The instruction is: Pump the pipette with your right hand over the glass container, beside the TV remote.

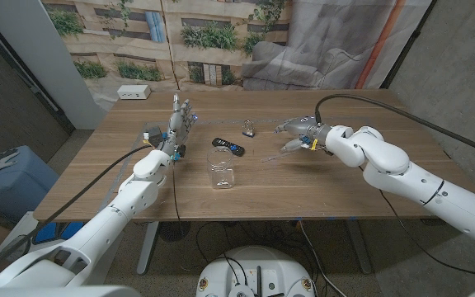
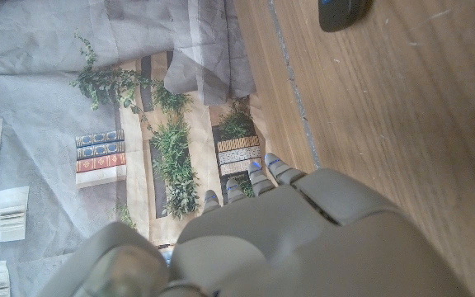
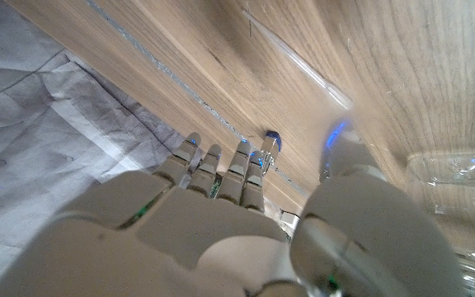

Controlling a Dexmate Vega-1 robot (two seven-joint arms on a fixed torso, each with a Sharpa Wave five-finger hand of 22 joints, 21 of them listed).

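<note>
One table (image 1: 345, 186), wooden, seen from the head view. Count on it: one glass (image 1: 223, 172), one remote (image 1: 228, 146), one pipette (image 1: 275, 156), one small padlock, one white box (image 1: 134, 91).
- Glass stands upright near the middle, nearer the front edge than the rest, with bare wood on both sides.
- Remote lies just behind the glass, apart from it.
- Pipette is a faint clear streak on the wood, right of the remote and under the right hand's fingertips; contact cannot be told.
- Box sits at the far left corner, well apart from everything.
- Right hand (image 1: 299, 134) is low over the table, right of the remote, fingers pointing at it, thumb apart from the fingers, nothing gripped.
- Left hand (image 1: 180, 124) stands left of the remote, fingers level and spread, holding nothing.
- Broad open wood right of the right arm, out to the table's right edge.

Left wrist view: back of the left hand (image 2: 287, 239), fingertips apart; one end of the remote (image 2: 345, 10) ahead on bare wood; far table edge runs beside it.

Right wrist view: right hand (image 3: 221, 223), fingers loosely side by side, thumb wide. Pipette (image 3: 303, 70) lies on the wood beyond the fingertips, blurred. Glass rim (image 3: 460, 177) beside the thumb.
</note>
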